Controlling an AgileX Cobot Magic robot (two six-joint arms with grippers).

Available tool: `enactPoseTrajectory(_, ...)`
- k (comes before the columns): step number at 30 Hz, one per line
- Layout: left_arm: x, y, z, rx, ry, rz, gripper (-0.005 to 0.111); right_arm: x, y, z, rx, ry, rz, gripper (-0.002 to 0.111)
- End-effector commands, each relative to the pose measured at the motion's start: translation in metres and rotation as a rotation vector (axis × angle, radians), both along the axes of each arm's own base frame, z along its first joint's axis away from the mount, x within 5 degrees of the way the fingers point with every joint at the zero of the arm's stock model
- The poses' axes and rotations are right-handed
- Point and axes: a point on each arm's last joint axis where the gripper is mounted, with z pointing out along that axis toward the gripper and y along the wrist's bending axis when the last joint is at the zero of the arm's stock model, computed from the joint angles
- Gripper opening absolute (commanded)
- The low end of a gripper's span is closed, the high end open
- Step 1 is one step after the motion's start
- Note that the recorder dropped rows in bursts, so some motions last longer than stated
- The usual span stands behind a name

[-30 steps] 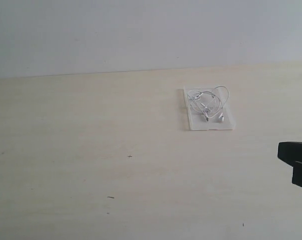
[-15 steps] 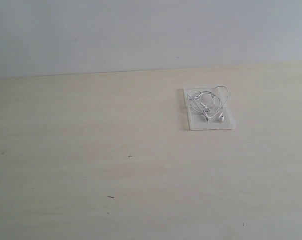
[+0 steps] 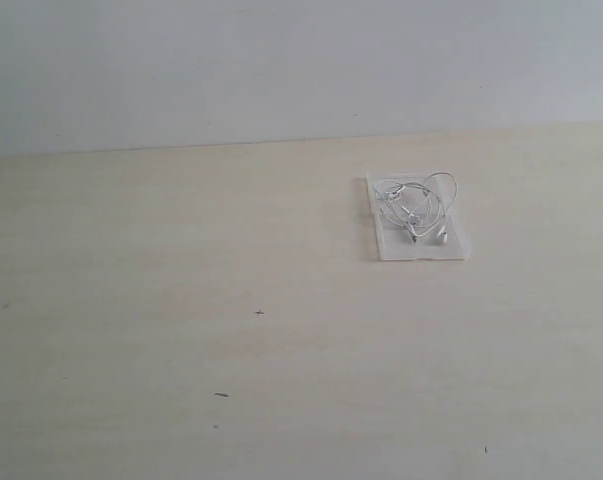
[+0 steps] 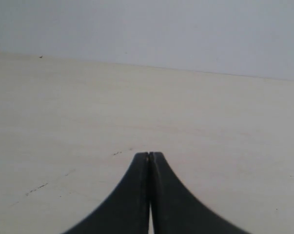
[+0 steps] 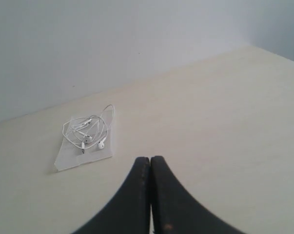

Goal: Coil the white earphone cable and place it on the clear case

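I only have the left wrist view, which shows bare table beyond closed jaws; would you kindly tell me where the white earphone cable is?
Observer: The white earphone cable lies in loose loops on the clear case, right of centre in the exterior view.
Operator: Is the right gripper holding anything?
Observer: No, the right gripper is shut on nothing, with bare table between it and the case.
Operator: Does either arm show in the exterior view?
Observer: No, neither does.

The left gripper (image 4: 150, 155) has its dark jaws pressed together, tips meeting, holding nothing. The right gripper (image 5: 150, 159) is likewise closed and empty.
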Motion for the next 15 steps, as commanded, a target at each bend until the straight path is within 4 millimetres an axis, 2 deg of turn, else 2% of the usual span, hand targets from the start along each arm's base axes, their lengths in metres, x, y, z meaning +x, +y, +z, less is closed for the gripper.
enactPoseTrajectory(1,-0.0003,0.0000,0.0001,-0.003,-0.005,0.002,0.000,-0.0001,0.0002,-0.0028,0.004,0.019,0.000,0.000)
enactPoseTrajectory(10,-0.0003,0.0000,0.0001,-0.003,-0.005,0.002,0.000,-0.0015,-0.0012,-0.0046,0.016,0.034,-0.019,0.000)
enactPoseTrajectory(15,-0.0003,0.0000,0.0001,-0.003,-0.005,0.002,0.000,-0.0030,-0.0052,-0.0068,0.084,0.051,-0.082,0.000)
